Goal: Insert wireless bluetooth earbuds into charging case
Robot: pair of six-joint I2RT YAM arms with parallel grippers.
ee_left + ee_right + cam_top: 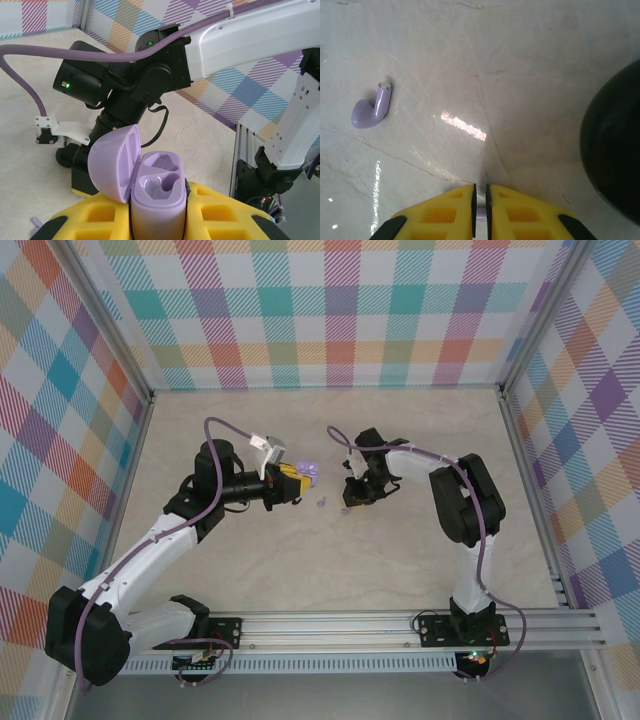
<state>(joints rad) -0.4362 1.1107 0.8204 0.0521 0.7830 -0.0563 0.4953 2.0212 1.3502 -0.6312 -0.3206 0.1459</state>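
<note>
At mid-table, far from the walls, left claw grips lilac case.

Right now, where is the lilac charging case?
The lilac charging case is clamped, lid open, between the left arm's yellow fingers. From above it sits near the table's middle, just left of the right gripper.

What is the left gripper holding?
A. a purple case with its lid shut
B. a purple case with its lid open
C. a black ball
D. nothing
B: the left gripper clamps the lilac case, its lid flipped open.
</note>
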